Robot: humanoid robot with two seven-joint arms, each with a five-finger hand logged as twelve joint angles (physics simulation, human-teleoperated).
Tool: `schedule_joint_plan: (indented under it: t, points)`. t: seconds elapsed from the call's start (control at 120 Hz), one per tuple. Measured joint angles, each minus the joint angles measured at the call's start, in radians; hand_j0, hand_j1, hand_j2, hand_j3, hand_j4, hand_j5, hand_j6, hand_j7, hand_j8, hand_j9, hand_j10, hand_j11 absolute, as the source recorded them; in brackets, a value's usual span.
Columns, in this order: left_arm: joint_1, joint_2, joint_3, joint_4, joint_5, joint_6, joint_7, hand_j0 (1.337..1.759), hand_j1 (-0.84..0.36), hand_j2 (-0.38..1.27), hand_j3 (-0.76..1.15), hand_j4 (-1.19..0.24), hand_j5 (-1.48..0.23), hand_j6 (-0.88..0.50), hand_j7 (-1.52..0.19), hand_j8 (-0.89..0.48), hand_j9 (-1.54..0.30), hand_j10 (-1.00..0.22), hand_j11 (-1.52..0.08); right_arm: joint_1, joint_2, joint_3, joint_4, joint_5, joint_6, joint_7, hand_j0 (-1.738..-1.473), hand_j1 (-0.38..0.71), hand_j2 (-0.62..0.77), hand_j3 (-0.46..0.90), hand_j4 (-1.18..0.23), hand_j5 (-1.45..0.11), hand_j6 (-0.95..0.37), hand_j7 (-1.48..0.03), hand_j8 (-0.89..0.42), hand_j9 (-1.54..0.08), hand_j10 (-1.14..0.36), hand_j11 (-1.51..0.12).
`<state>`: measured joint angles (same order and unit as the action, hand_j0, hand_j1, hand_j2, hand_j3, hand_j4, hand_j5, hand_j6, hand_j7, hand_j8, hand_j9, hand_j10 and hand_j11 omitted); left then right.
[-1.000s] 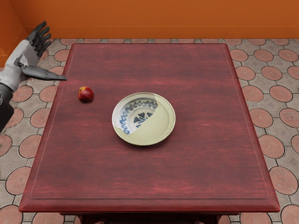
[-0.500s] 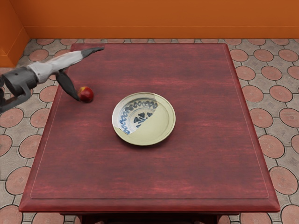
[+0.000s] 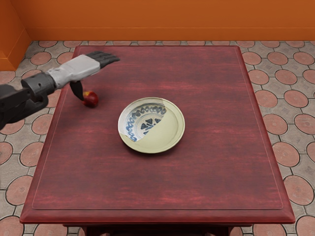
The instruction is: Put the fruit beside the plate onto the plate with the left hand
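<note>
Orange walls and a round-tiled floor frame the dark red wooden surface [image 3: 211, 83]. On it the apple [image 3: 90, 99] lies left of the plate [image 3: 170, 132], apart from it. Above the apple the left hand [image 3: 84, 67] hovers with its fingers stretched flat, thumb hanging down just beside the fruit, grasping nothing.

Left hand [image 3: 86, 66] reached apple [image 3: 90, 99] (thumb down)

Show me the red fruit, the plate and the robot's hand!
red fruit [image 3: 90, 99], head view, on its round middle.
plate [image 3: 167, 132], head view, on its plain cream part.
left hand [image 3: 84, 66], head view, on the white back of the hand.
</note>
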<state>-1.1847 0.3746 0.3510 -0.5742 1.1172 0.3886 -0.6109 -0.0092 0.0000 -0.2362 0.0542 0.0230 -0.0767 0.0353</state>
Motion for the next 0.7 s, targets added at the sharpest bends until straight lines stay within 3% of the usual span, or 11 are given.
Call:
schedule_joint_plan:
  t: [0.5,0.7]
  points:
    - [0.051,-0.101,0.059,0.122,-0.011,0.005,0.0,1.658,0.33,0.06,0.0,-0.03,-0.04,-0.04,-0.04,-0.04,-0.04,-0.03,-0.04,0.0,0.0,0.0,0.0,0.0,0.0,0.0,-1.658,-0.35,0.0,0.0,0.0,0.0,0.0,0.0,0.0,0.0,0.0,0.0]
    - [0.056,-0.103,0.068,0.151,-0.012,0.005,0.0,1.658,0.25,0.04,0.0,-0.1,-0.12,-0.1,-0.12,-0.1,-0.12,-0.09,-0.12,0.0,0.0,0.0,0.0,0.0,0.0,0.0,-1.658,-0.35,0.0,0.0,0.0,0.0,0.0,0.0,0.0,0.0,0.0,0.0]
